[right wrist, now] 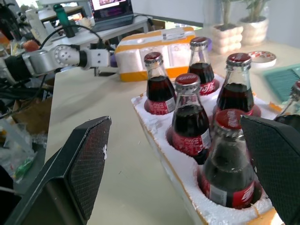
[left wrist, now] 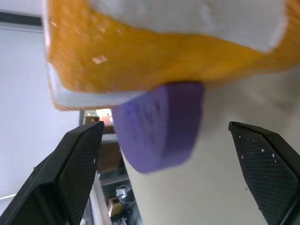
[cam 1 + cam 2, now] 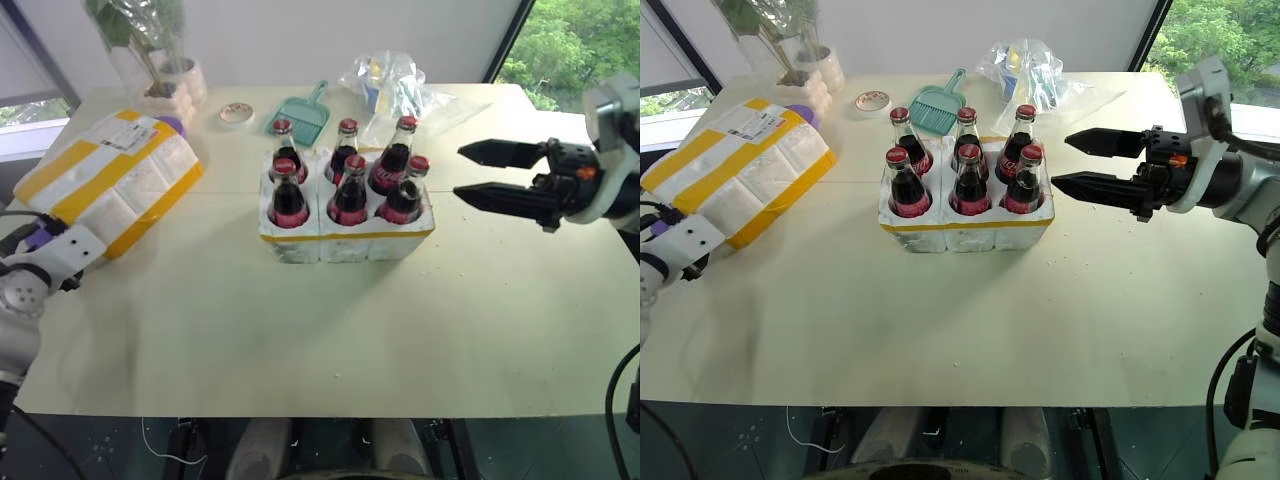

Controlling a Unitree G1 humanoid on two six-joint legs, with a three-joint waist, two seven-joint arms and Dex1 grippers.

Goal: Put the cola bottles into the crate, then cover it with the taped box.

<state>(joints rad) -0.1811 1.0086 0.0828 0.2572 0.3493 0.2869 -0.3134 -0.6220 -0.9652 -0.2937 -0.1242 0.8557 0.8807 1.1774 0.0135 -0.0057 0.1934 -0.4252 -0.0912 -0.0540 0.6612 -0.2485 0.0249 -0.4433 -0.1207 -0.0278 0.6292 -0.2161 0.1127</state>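
red-capped cola bottles, yellow-banded white taped box

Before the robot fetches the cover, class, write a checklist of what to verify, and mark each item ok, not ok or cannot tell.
1. All six cola bottles seated upright in the crate: ok.
2. Left gripper open, facing the taped box: ok.
3. Right gripper open, holding nothing, just clear of the crate: ok.
4. Taped box lying flat: not ok, it rests tilted on a purple object.
5. Bare table between box and crate: ok.
6. Box deep enough to clear the bottle caps: cannot tell.
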